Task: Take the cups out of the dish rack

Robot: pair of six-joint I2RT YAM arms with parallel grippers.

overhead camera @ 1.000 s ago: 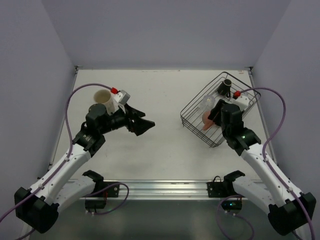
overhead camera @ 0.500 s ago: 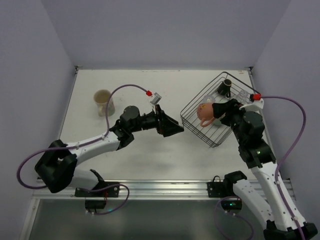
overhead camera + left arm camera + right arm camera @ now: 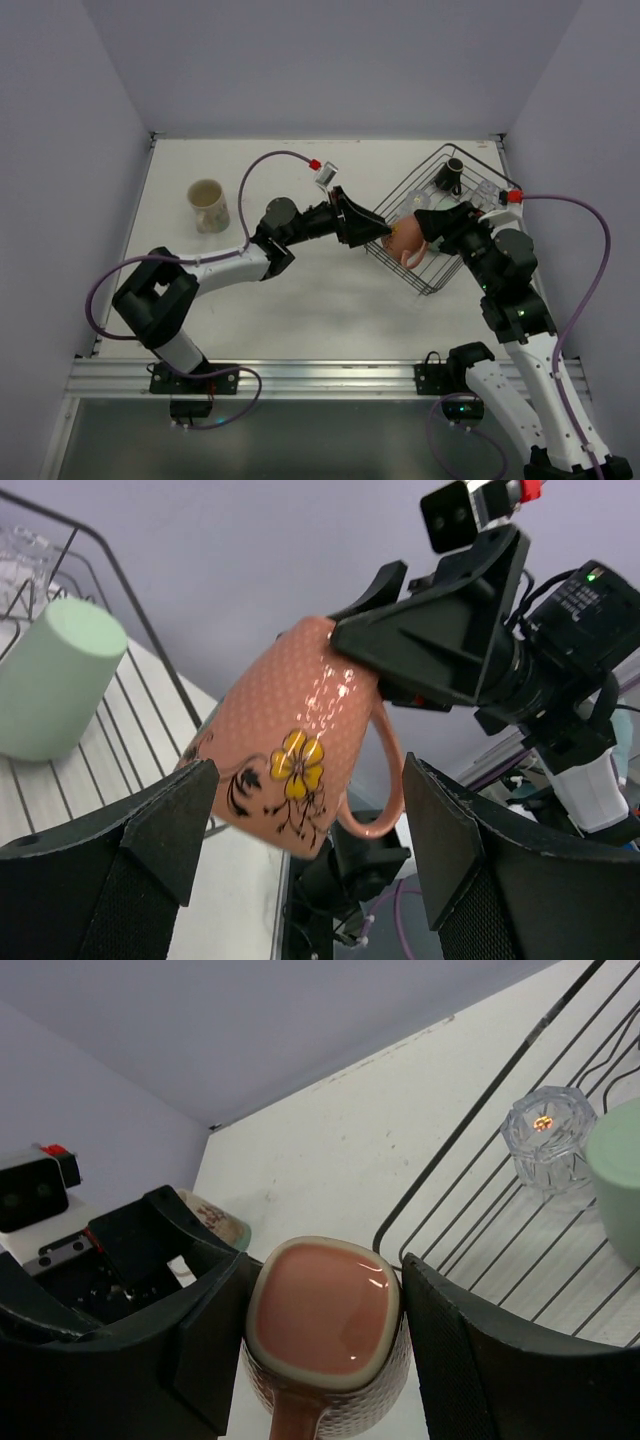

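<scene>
Pink dotted cup w/ yellow flower; mint tumbler.

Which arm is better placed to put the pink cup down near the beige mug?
Left. The left gripper, open, brackets the pink cup that the right gripper holds by the dish rack edge, and the beige mug stands on the left side of the table.
</scene>
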